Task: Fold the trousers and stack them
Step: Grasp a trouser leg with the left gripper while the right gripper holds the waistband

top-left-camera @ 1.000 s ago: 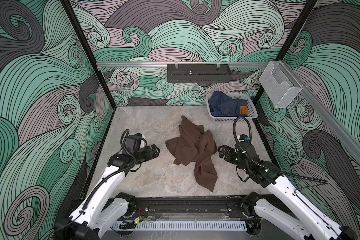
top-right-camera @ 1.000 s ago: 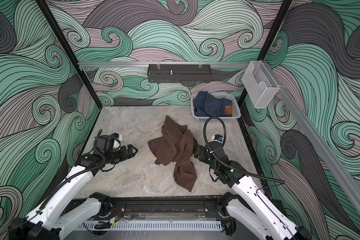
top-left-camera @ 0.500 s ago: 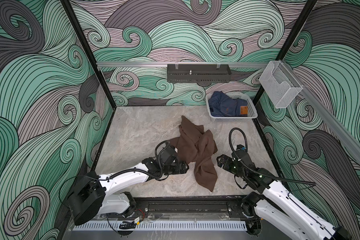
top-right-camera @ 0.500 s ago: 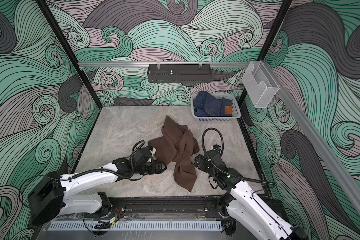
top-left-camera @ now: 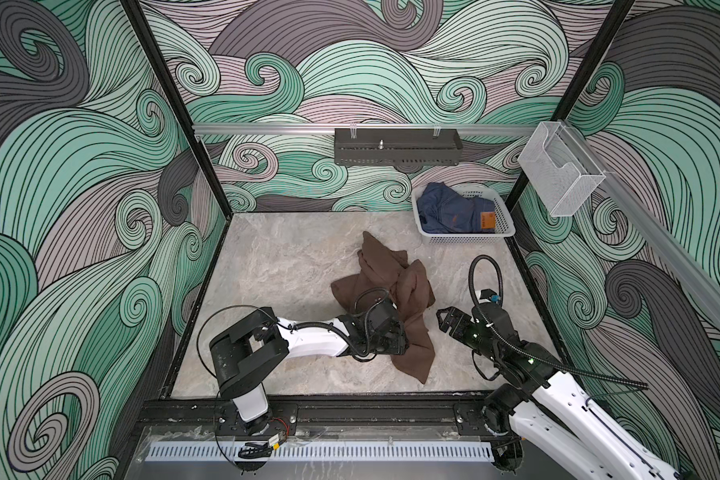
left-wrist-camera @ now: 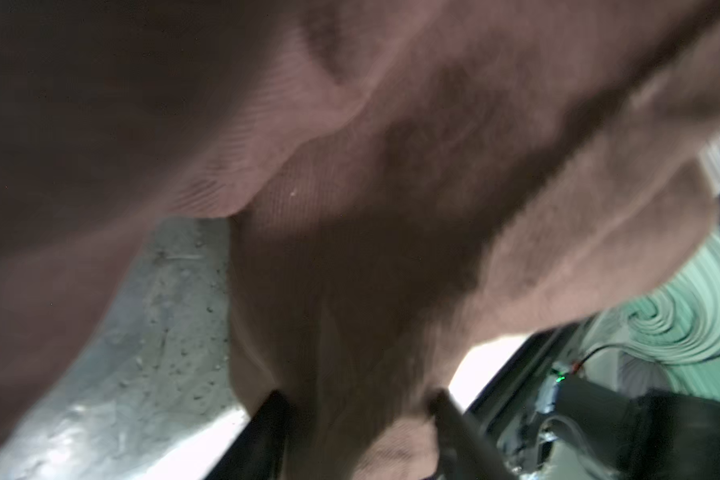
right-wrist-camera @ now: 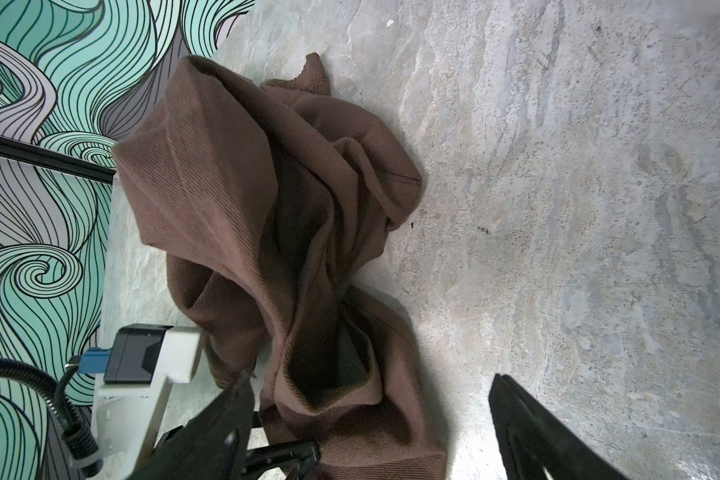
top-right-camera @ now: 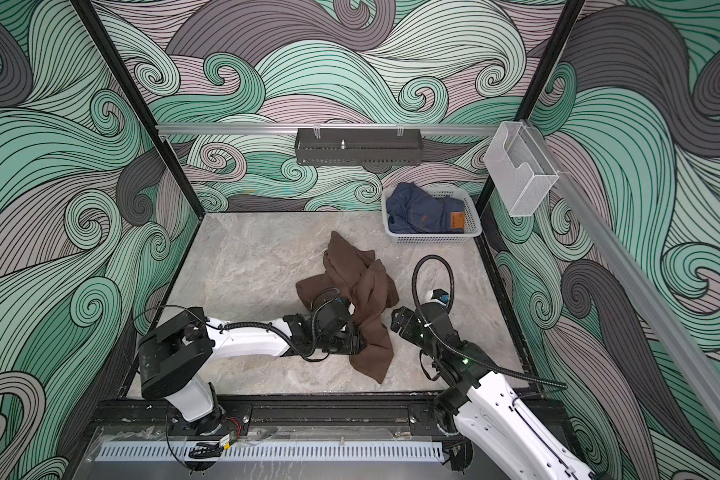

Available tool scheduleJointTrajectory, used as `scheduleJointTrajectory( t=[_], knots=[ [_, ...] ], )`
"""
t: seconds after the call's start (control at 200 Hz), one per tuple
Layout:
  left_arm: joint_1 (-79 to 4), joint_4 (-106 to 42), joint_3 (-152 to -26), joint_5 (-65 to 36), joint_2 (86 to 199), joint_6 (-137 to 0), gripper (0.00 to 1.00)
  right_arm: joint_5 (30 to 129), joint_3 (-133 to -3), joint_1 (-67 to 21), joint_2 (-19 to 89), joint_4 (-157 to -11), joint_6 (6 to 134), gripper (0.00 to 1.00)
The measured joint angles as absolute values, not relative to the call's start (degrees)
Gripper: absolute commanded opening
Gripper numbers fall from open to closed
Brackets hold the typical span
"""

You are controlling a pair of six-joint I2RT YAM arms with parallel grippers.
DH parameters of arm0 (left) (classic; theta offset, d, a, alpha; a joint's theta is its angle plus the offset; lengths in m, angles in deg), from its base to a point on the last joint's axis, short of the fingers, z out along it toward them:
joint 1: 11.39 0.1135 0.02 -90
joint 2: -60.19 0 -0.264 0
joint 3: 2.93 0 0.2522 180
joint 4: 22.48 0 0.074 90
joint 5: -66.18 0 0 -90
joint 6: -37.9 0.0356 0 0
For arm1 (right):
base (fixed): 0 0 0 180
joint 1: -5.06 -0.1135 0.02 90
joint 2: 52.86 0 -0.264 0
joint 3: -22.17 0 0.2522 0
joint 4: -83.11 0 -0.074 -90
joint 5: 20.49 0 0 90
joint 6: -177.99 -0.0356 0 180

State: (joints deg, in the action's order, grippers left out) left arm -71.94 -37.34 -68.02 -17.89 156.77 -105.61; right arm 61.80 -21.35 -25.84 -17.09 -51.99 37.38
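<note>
I see trousers (top-left-camera: pixel 395 282) crumpled mid way across the surface (top-left-camera: pixel 287 257); left hand (top-left-camera: pixel 396 338) pinching them at their 6 o'clock edge; right hand (top-left-camera: pixel 441 321) wide, empty, just beside them at 4 o'clock.

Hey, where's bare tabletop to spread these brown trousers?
Bare table runs from the left wall to the trousers, plus a strip between them and the basket. It's crowded near the front, where the left gripper meets the trousers and the right gripper sits beside them.
</note>
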Motion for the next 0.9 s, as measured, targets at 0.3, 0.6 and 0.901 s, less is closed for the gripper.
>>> scheduleJointTrajectory(
  t=[0.3, 0.6, 0.901],
  knots=[
    [-68.6, -61.0, -72.1, -36.7, 137.6, -95.4, 0.00, 61.8, -22.3, -25.6, -13.8, -52.1, 36.9, 0.87],
    [-46.9, -76.2, -75.2, -51.4, 109.4, -78.1, 0.00, 62.2, -28.1, -25.6, -1.6, -55.9, 30.0, 0.83],
    [-37.2, -82.8, -76.6, -53.8, 108.3, -69.7, 0.00, 66.6, -33.2, -27.7, 15.8, -64.0, 19.5, 0.83]
  ],
)
